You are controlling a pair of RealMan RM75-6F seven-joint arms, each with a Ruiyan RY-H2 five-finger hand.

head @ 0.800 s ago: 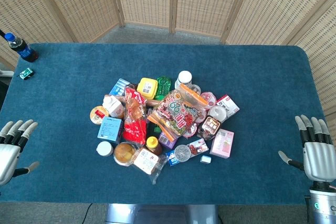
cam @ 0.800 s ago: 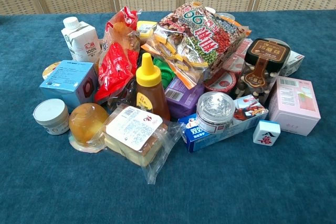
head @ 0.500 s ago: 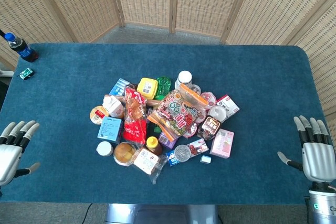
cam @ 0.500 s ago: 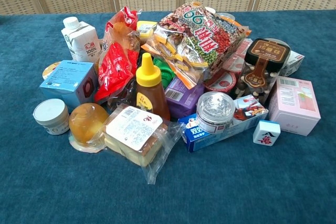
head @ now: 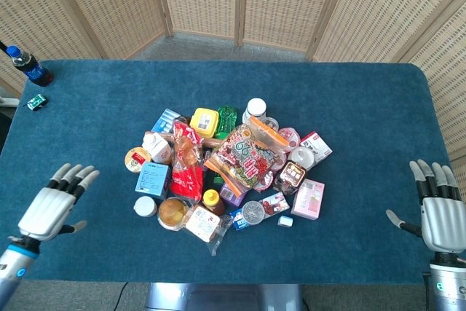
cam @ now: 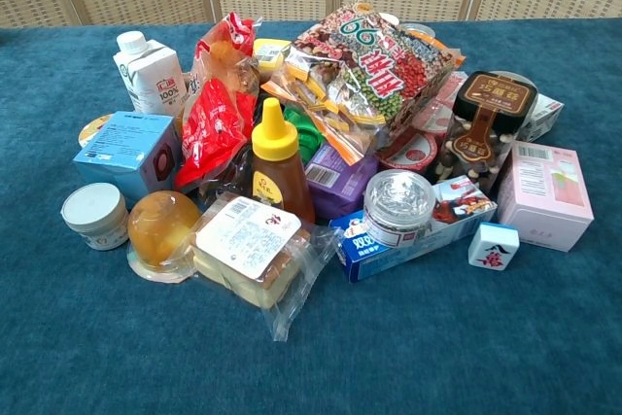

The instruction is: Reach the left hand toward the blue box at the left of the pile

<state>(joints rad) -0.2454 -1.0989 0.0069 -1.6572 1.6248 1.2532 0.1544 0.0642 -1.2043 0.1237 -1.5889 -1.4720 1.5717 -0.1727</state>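
Observation:
The blue box point(head: 153, 178) lies at the left edge of the pile of groceries, and the chest view shows the same blue box point(cam: 128, 152) beside a red snack bag. My left hand point(head: 55, 202) hovers over the table well to the left of the box, fingers spread, holding nothing. At the table's right edge my right hand point(head: 438, 210) stays open with its fingers pointing away from me. Neither hand appears in the chest view.
Around the box sit a milk carton point(cam: 149, 70), a white jar point(cam: 94, 215), an orange jelly cup point(cam: 162, 227) and a honey bottle point(cam: 275, 159). A cola bottle point(head: 28, 65) and a small green item point(head: 36, 101) stand at the far left.
My left hand has moved right, away from the table's left edge and toward the pile. The right hand has barely shifted.

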